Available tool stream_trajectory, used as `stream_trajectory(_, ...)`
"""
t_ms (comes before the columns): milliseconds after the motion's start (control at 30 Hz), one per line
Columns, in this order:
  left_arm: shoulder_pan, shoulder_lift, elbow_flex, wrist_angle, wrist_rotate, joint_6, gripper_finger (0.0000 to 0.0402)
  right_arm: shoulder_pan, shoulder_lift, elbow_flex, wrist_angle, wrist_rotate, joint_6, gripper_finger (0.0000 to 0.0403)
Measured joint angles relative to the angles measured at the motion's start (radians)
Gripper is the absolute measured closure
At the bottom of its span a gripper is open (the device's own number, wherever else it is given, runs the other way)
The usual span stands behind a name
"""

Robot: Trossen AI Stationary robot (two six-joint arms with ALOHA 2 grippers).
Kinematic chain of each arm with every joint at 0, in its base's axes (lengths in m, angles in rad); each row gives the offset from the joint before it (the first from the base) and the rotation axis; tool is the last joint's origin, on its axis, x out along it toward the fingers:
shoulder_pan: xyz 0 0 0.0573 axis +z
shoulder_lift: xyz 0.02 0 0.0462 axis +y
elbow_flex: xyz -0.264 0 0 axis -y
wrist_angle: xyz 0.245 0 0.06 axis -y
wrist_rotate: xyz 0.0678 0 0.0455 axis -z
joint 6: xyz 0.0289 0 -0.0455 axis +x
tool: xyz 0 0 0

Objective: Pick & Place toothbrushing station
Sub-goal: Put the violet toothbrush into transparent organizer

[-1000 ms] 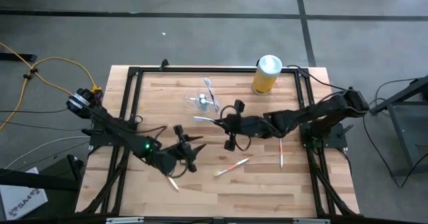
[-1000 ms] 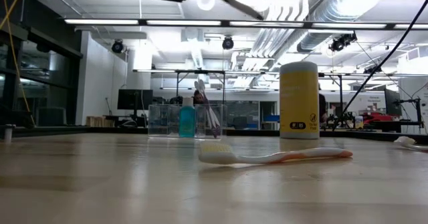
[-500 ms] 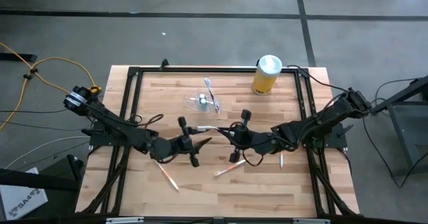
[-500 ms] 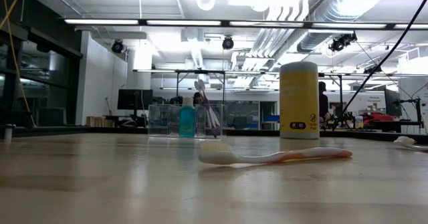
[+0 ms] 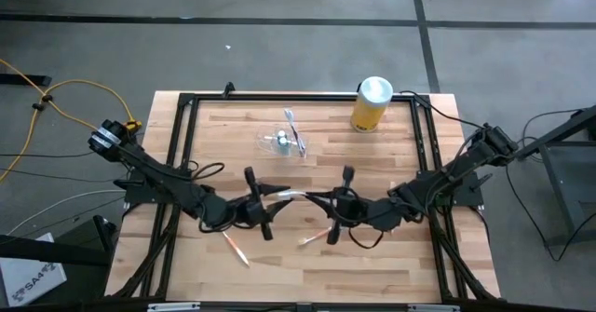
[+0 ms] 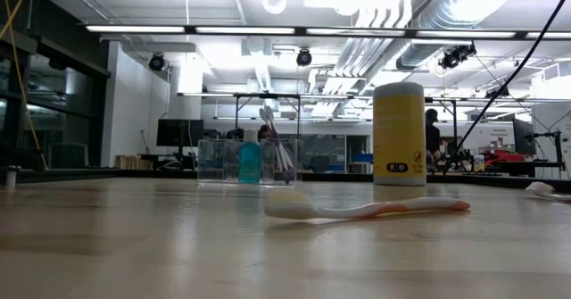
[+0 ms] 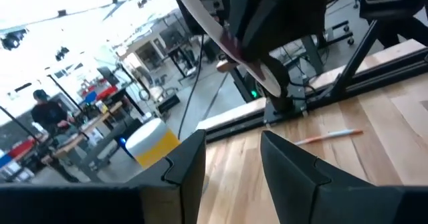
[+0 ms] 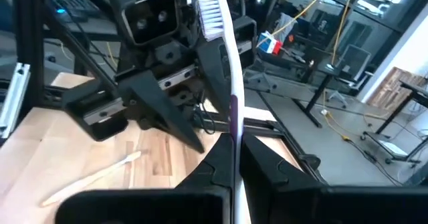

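The toothbrushing station (image 5: 279,142) is a clear holder standing on the table's far half; the low view shows it (image 6: 250,161) with a blue bottle and a brush inside. My right gripper (image 5: 319,203) hovers over the table's middle, shut on a white and purple toothbrush (image 8: 224,57). My left gripper (image 5: 277,204) faces it from the left, open, its fingers (image 7: 289,174) short of the brush and touching nothing. Neither gripper appears in the low view. My right gripper pinches the toothbrush's handle (image 8: 235,140) between its two fingers. The fingers come level from the table's right side and lie along the brush. The bristle head (image 8: 210,11) sticks out beyond the fingertips toward my left gripper, and the brush is lifted clear of the table.
A yellow canister with a white lid (image 5: 371,103) stands at the far right. Loose toothbrushes lie on the wood: one (image 5: 317,235) below my right gripper, one (image 5: 235,248) near the front left. A black frame (image 5: 186,102) borders the table.
My right gripper has carried the toothbrush toward the table's near edge, rolling as it went. My left gripper has risen a little and turned slightly, still pointing right, level with the brush. The two grippers now face each other.
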Motion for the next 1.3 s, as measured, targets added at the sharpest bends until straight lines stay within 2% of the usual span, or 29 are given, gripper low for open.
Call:
stream_trajectory(200, -0.02, -0.019, 0.0, 0.067, 0.039, 0.058, 0.0263, 0.032, 0.0, 0.0, 0.035, -0.034, -0.021, 0.0399)
stream_trajectory(367, -0.015, -0.042, 0.0, 0.075, 0.153, 0.067, 0.0263, 0.052, 0.001, 0.0, 0.08, -0.037, -0.07, 0.0399)
stream_trajectory(533, 0.016, -0.064, 0.0, 0.108, 0.287, 0.077, 0.0263, 0.055, 0.001, 0.0, 0.119, -0.106, -0.098, 0.0399)
stream_trajectory(933, 0.083, -0.067, 0.0, 0.172, 0.548, 0.058, 0.0263, 0.047, 0.001, 0.0, 0.154, -0.108, -0.154, 0.0399)
stream_trajectory(1300, 0.083, -0.067, 0.0, 0.223, 0.61, 0.059, 0.0263, 0.009, 0.001, 0.0, 0.168, -0.176, -0.154, 0.0399)
